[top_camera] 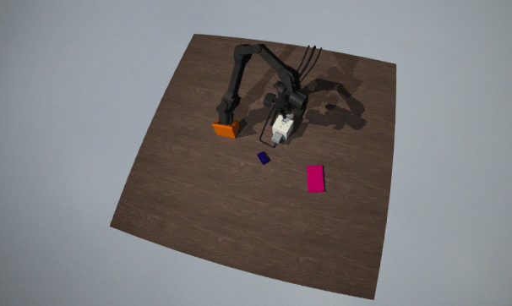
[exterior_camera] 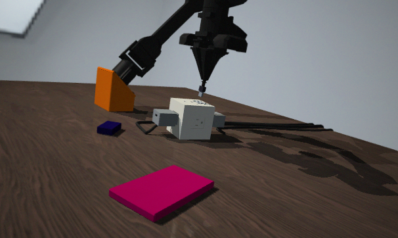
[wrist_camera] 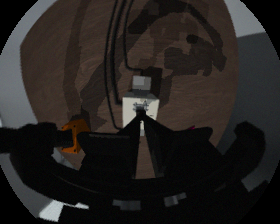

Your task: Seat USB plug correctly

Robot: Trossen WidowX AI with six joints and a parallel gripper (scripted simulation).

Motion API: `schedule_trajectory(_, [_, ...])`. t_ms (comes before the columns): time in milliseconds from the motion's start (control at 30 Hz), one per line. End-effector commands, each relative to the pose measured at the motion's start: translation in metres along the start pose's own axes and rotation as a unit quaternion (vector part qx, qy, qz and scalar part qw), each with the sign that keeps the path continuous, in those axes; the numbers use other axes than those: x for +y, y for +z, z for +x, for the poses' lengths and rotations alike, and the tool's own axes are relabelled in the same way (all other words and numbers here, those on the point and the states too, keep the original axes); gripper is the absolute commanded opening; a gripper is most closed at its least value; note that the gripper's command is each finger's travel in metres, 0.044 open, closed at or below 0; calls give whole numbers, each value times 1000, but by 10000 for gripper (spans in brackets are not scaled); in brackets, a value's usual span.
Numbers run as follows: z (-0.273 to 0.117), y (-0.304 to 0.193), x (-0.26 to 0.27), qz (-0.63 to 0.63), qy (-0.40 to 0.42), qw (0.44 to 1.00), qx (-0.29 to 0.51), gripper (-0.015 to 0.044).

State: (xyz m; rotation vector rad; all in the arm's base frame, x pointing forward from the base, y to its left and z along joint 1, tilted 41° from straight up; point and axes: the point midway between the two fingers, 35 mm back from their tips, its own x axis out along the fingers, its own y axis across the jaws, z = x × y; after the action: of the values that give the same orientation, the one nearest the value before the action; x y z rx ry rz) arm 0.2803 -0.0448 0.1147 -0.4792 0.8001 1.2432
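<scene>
The white power cube (top_camera: pixel 282 126) (exterior_camera: pixel 196 126) (wrist_camera: pixel 129 114) stands upright on the table, with dark socket openings on its top face. The small USB plug (exterior_camera: pixel 201 90) has a dark body and a pale metal end that points down. It is out of the socket, a little above the cube's top. My gripper (exterior_camera: pixel 203 82) (wrist_camera: pixel 141 117) is shut on the USB plug from above. Which way round the plug faces cannot be told. In the wrist view the fingertips cover part of the cube's top.
Grey adapters (top_camera: pixel 277 138) (exterior_camera: pixel 165 118) (wrist_camera: pixel 141 82) stick out from opposite sides of the cube, with black cables beside it. An orange block (top_camera: pixel 226 130) (exterior_camera: pixel 104 90) stands under a dark arm link. A dark blue box (top_camera: pixel 263 158) (exterior_camera: pixel 109 127) and a magenta slab (top_camera: pixel 315 178) (exterior_camera: pixel 162 192) lie nearby.
</scene>
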Motion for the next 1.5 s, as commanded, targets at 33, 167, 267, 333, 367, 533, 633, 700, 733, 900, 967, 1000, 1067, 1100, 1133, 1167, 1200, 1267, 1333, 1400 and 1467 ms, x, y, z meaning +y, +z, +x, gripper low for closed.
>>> schedule_trajectory(33, [-4, 0, 0, -2, 0, 1000, 2, 0])
schedule_trajectory(167, [-7, 0, 0, -2, 0, 1000, 2, 0])
schedule_trajectory(267, [-9, 0, 0, -2, 0, 1000, 2, 0])
schedule_trajectory(333, [-10, -1, 0, -2, 0, 1000, 2, 0])
schedule_trajectory(367, [-9, 0, 0, -1, 0, 1000, 1, 0])
schedule_trajectory(533, [-8, 0, 0, 30, 0, 1000, 1, 0])
schedule_trajectory(633, [-8, 0, 0, 68, 0, 998, 0, 0])
schedule_trajectory(700, [-7, 0, 0, 97, 0, 995, 0, 0])
schedule_trajectory(733, [-7, 0, 0, 111, 0, 994, 0, 0])
schedule_trajectory(900, [-7, 0, 0, 176, 0, 984, 0, 0])
schedule_trajectory(967, [-7, 0, 0, 202, 0, 979, 0, 0])
schedule_trajectory(1000, [-7, 0, 0, 214, 0, 977, 0, 0])
schedule_trajectory(1067, [-7, 0, 0, 240, 0, 971, 0, 0])
schedule_trajectory(1100, [-7, 0, 0, 252, 0, 968, 0, 0])
schedule_trajectory(1133, [-7, 0, 0, 265, 0, 964, 0, 0])
schedule_trajectory(1167, [-7, 0, 0, 278, 0, 961, 0, 0])
schedule_trajectory(1200, [-7, 0, 0, 290, 0, 957, 0, 0])
schedule_trajectory(1267, [-7, 0, 0, 315, 0, 949, 0, 0])
schedule_trajectory(1333, [-7, 0, 0, 340, 0, 940, 0, 0])
schedule_trajectory(1400, [-7, 0, 0, 364, 0, 931, 0, 0])
schedule_trajectory(1467, [-7, 0, 0, 389, 0, 921, 0, 0])
